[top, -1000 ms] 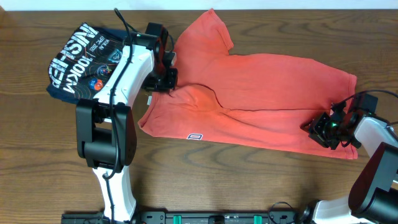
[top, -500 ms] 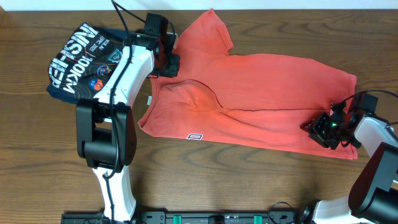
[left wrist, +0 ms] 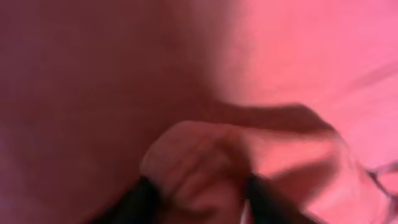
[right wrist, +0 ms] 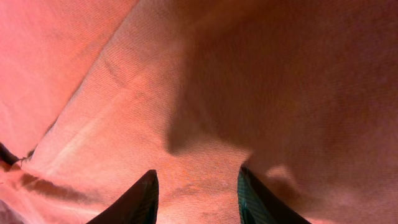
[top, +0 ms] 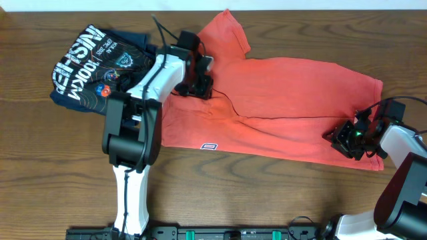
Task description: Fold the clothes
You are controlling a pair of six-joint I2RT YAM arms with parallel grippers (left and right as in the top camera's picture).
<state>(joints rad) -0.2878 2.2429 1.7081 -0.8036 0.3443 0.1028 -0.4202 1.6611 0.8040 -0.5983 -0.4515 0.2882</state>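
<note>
Orange-red T-shirt (top: 287, 100) lay spread over the middle and right of the table (top: 267, 193), one sleeve toward the far edge, its left end near the folded navy shirt (top: 87, 67). Left gripper (top: 202, 87) sat on the cloth below that sleeve with a pucker of fabric between its fingers; too blurred to tell if pinched. Right gripper (top: 347, 139) was at the near-right hem, jaws apart, cloth flat between them.

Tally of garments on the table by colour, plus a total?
Orange-red T-shirt: 1
Dark navy folded shirt: 1
Total: 2
</note>
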